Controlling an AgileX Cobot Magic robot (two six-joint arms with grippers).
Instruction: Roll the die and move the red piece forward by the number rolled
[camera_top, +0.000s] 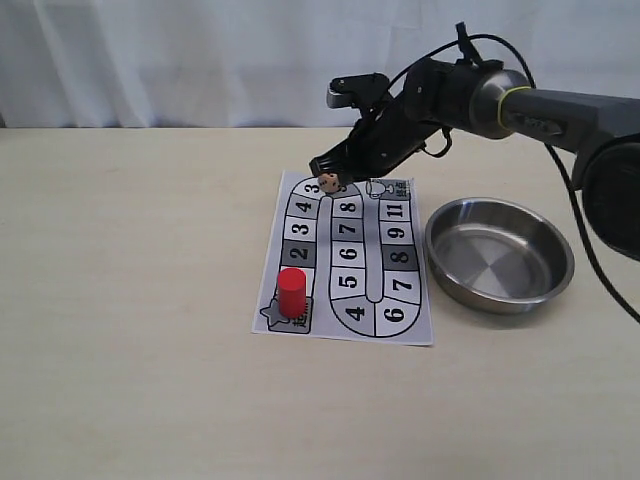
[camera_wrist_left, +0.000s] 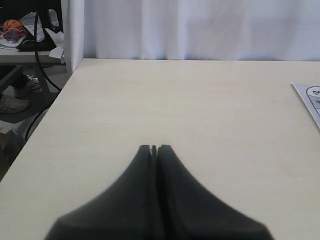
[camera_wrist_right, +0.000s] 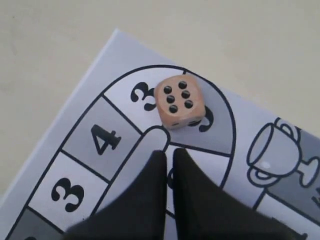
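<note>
The die (camera_top: 326, 184) lies on the printed board (camera_top: 415, 300) at the far bend of the numbered track, apart from any finger. In the right wrist view the die (camera_wrist_right: 179, 101) shows six dots on its upper face. My right gripper (camera_top: 320, 165) hovers just behind it, shut with nothing between its fingertips (camera_wrist_right: 167, 152). The red piece (camera_top: 291, 293) stands upright on the star square at the board's near left corner. My left gripper (camera_wrist_left: 154, 148) is shut and empty over bare table, outside the exterior view.
A steel bowl (camera_top: 490, 298) sits empty to the right of the board. A corner of the board (camera_wrist_left: 310, 97) shows in the left wrist view. A white curtain (camera_top: 200, 60) hangs behind the table, and the table's edge (camera_wrist_left: 45, 115) drops off beside my left gripper.
</note>
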